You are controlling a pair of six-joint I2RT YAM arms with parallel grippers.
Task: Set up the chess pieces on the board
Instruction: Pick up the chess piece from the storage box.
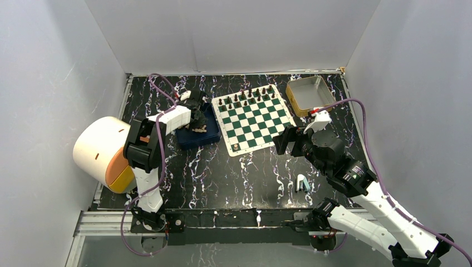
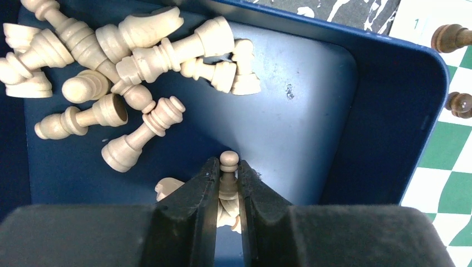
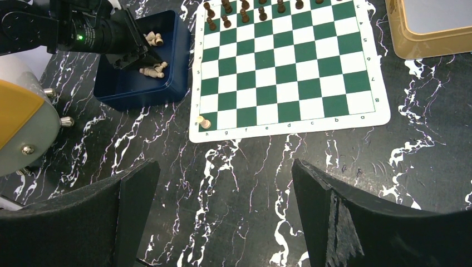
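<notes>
Left wrist: cream pawn (image 2: 228, 161) clamped inside left end effector (image 2: 227, 172), over blue tray (image 2: 384, 111).

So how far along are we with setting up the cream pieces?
Barely started. Done: one cream piece sits on the near corner square of the board, opposite the dark pieces. In hand: the left gripper is shut on a pawn inside the blue tray. Left: the other cream pieces lie heaped in that tray. The right gripper hangs open and empty.
</notes>
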